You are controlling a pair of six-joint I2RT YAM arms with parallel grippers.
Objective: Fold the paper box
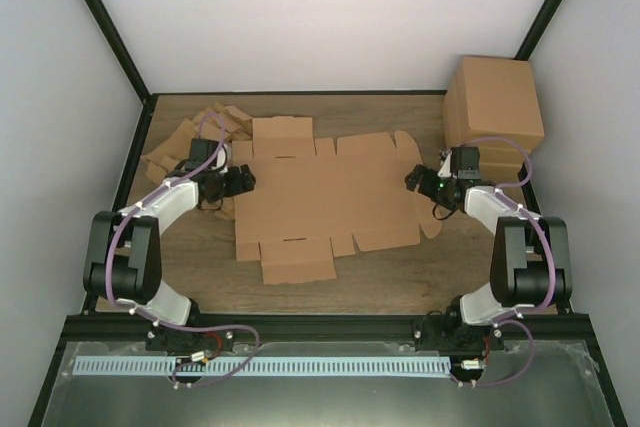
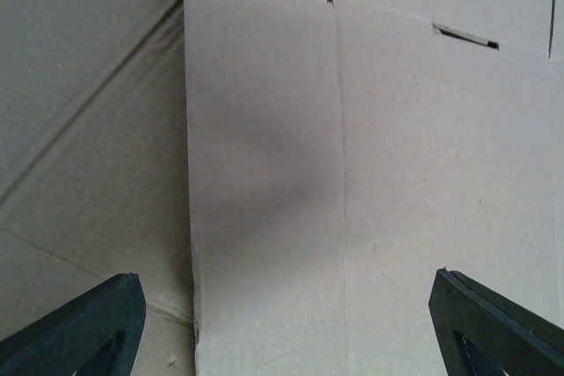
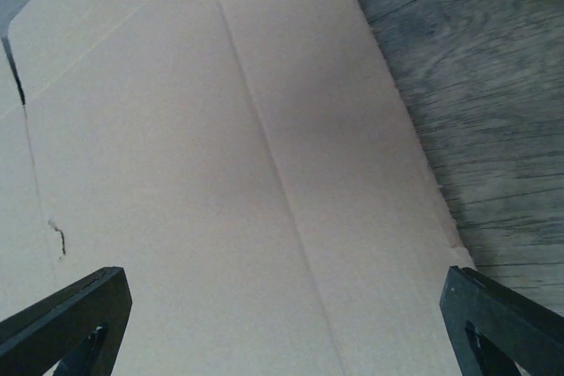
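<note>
The paper box (image 1: 320, 197) lies unfolded and flat in the middle of the worktop (image 1: 400, 282), between the two arms. As one thin sheet of corrugated card it is probably light. It should be stiff across each panel but bend readily along its pressed score lines, and it is likely to slide on the wood if pushed from one side only. Lying flat, it offers nothing to pinch from above. The best holds look like the free outer edges of the end flaps, taken just outside a score line, with the other arm steadying the main panel.

The left jaws stand wide open and hold nothing, low over the sheet's left end. The right jaws are equally wide and empty at the right end.

Only the top view shows the full outline, along with the heap of blanks (image 1: 190, 147) at the far left and the stack of boxes (image 1: 493, 105) at the far right. The left wrist view shows a crease, slots, and the sheet's edge overlapping other cardboard (image 2: 79, 129). The right wrist view shows a score line, a rounded corner, and bare wood beside the edge.
</note>
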